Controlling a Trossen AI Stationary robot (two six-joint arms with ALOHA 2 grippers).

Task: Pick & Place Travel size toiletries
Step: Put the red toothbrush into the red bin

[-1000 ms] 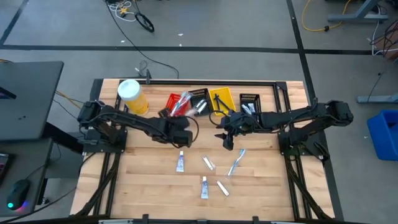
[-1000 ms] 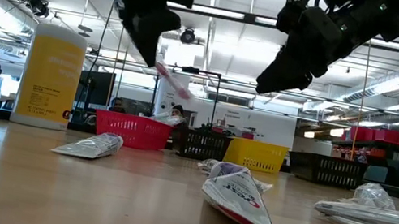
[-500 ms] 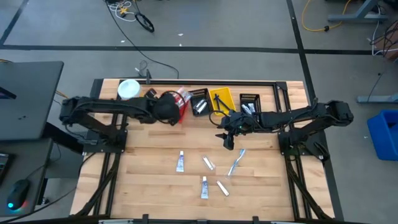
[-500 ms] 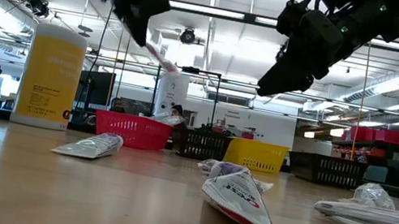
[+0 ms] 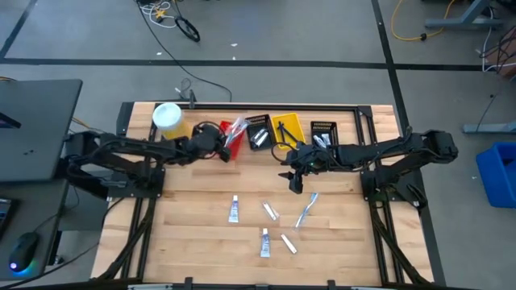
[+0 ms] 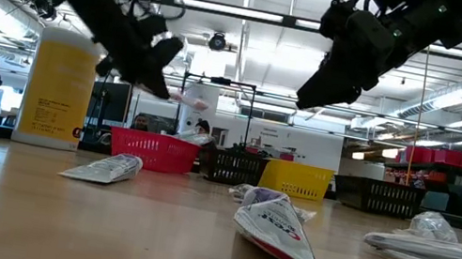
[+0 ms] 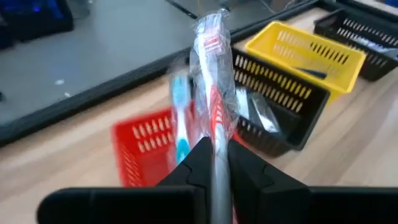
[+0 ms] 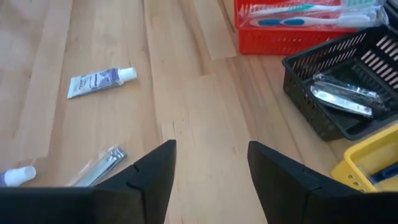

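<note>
My left gripper [image 5: 214,142] is shut on a red-and-white toothbrush in a clear wrapper [image 7: 211,74], held over the red bin [image 7: 142,146] at the table's far side. A blue toothbrush [image 7: 180,121] lies in that bin. Other travel size toiletries lie flat on the wood nearer the front: two small tubes [image 5: 235,209] [image 5: 264,242], two packets [image 5: 269,211] [image 5: 289,243] and a wrapped toothbrush [image 5: 305,211]. My right gripper [image 8: 211,168] hangs open above the table's middle [image 5: 294,179], with nothing between its fingers. My left gripper pinches one end of the wrapped toothbrush [image 7: 215,142] between its two fingers. The fingers come from the table's left, slanting down, and lie along the brush. The brush sticks out ahead of the fingertips, nearly level in the low view [image 6: 187,99], clear of the red bin.
A row of slotted bins stands along the far edge: red, black [image 5: 259,133], yellow [image 5: 287,127], black [image 5: 323,133]. A tall yellow canister with a white lid [image 5: 169,121] stands to the left of them. Bare wood lies at the front left.
My left gripper has carried the toothbrush from the table's middle toward the far edge and a little left, then sunk, with its arm drawn back. It has rolled, and the brush, which slanted down, now sticks out nearly level over the red bin.
</note>
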